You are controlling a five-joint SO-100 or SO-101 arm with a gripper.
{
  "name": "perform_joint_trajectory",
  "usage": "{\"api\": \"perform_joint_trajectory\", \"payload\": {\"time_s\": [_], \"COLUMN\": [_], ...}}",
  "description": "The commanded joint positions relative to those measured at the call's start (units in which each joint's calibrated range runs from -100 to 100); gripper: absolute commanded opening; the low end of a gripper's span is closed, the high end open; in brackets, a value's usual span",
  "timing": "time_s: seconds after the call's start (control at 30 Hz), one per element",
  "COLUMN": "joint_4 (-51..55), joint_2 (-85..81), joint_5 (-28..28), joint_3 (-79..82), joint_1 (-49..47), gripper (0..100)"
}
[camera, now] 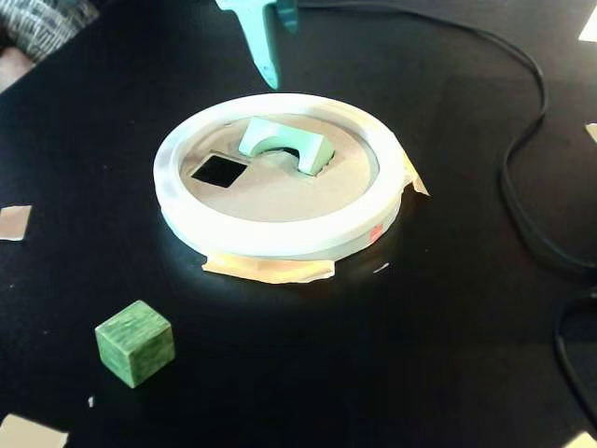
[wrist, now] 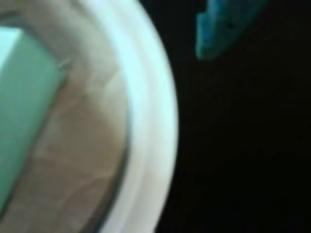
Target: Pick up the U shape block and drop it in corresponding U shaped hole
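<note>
Here, from left to right in the fixed view:
Cube [camera: 135, 343]: dark green, near left on the black table [camera: 438, 327], well apart from the ring.
Ring [camera: 280, 233]: white, round, with a cardboard floor, middle of the table.
Square hole [camera: 218, 170]: left part of the floor, open and dark.
U block [camera: 286, 144]: pale green, standing tilted in the floor right of the square hole, arch facing near.
Gripper [camera: 271, 79]: teal, at the far side just above the ring, holding nothing; I cannot tell how wide the jaws are.
Cable [camera: 522, 187]: black, right side.
</note>
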Motion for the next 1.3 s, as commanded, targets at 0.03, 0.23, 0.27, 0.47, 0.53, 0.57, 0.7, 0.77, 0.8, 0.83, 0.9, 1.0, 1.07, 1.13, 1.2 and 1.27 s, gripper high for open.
{"api": "perform_joint_trajectory", "payload": {"time_s": [0.03,0.23,0.27,0.47,0.53,0.57,0.7,0.77,0.8,0.83,0.9,1.0,1.07,1.13,1.2,1.27], "joint_4": [-4.4,-16.3,-16.0,-3.4,-2.4,-2.0,-1.4,-1.4,-1.4,-1.4,-2.5,-2.7,-3.0,-7.1,-17.0,-21.8], "joint_2": [-4.2,0.4,0.7,2.0,1.6,1.7,1.8,1.7,0.8,0.5,1.3,1.9,2.2,4.0,6.9,8.1], "joint_5": [-1.5,-1.4,-1.4,-0.8,-0.8,-0.8,-0.9,-0.9,-0.9,-0.8,-1.3,-1.0,-0.9,-0.9,-0.8,-0.8], "joint_3": [-5.1,-4.3,-4.2,-5.0,-5.0,-5.0,-4.4,-4.6,-4.5,-5.1,-5.1,-5.1,-5.1,-5.1,-5.1,-4.3], "joint_1": [-2.4,-3.7,-3.8,-2.2,-2.0,-1.5,-0.9,-0.8,-0.8,-0.8,-1.8,-1.9,-1.9,-1.9,-1.9,-2.0], "gripper": [81,82,82,79,79,79,79,79,81,81,81,82,82,82,82,82]}}
